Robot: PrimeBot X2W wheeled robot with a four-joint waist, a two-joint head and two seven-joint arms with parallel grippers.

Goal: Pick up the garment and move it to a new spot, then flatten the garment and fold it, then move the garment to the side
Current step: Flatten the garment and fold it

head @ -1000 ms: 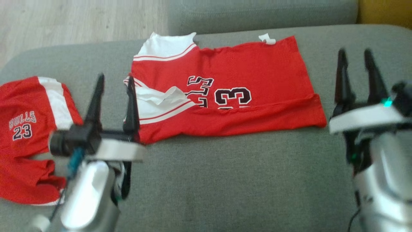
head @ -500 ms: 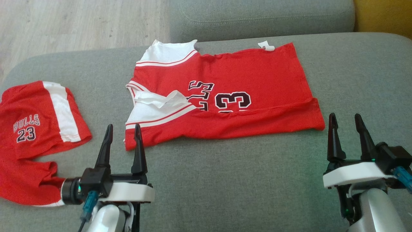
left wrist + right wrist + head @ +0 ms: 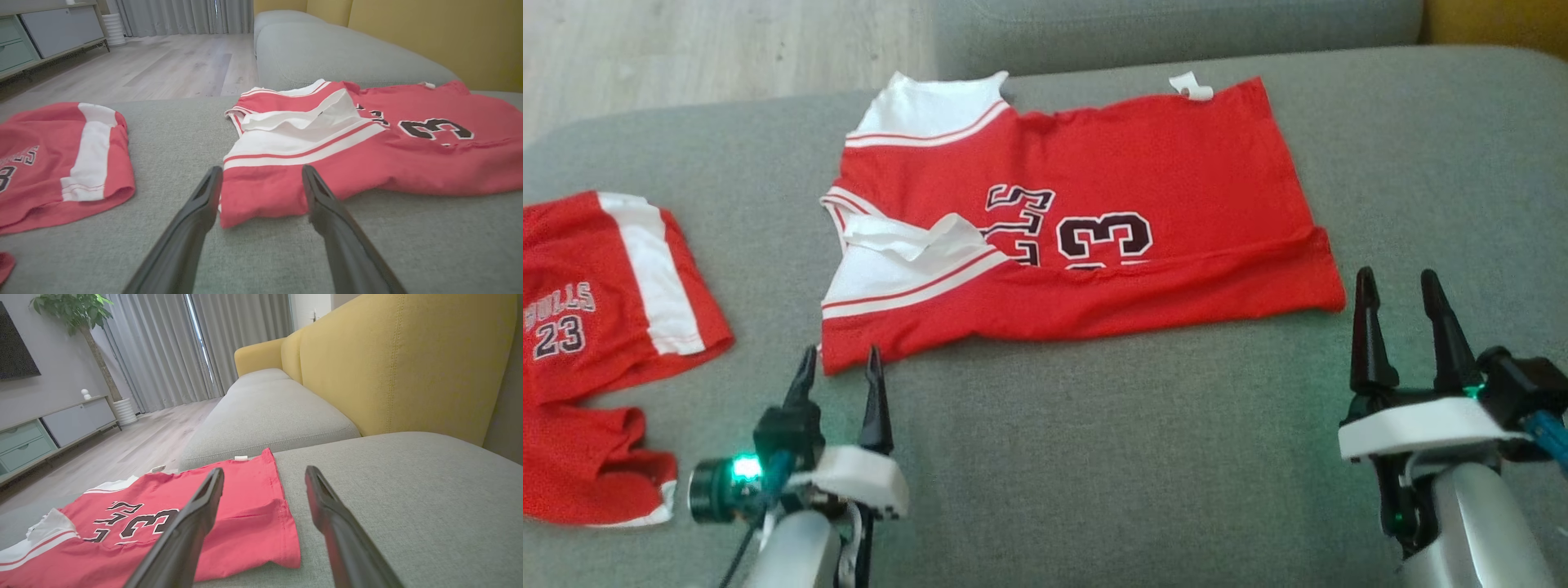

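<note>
Left claw (image 3: pixel 841 355): low in the left of the head view. Its jaws are spread wide and grip nothing. The tips point at the garment's near left corner and stop just short of it.
Right claw (image 3: pixel 1396 278): lower right of the head view. Its jaws are also wide and empty. It sits just beside the garment's near right corner, apart from the cloth.
Sofa seat (image 3: pixel 1094 457): grey cushion running from the bottom edge up past the middle. It carries both claws' work.
Garment (image 3: pixel 1176 163): red top lying flat across the centre of the head view, white shoulder end to the left and hem to the right. Its near long edge is turned up over the front and hides most of the 2 of the 23.
Step in hand: you look to be mid-fold, with one lengthwise fold laid and the claws lined up at the two near corners.
Next move: you likely need both claws down onto those corners together, each pinching all the layers, so the fold lifts evenly.
Shorts (image 3: pixel 605 327): matching red pair, rumpled at the left edge and well apart from the garment.
Containers: far off in the right wrist view, a sideboard (image 3: pixel 41 433) has its drawers shut, so you cannot see inside. Beside it a white pot (image 3: pixel 122 410) holds a leafy plant (image 3: pixel 69 310).
</note>
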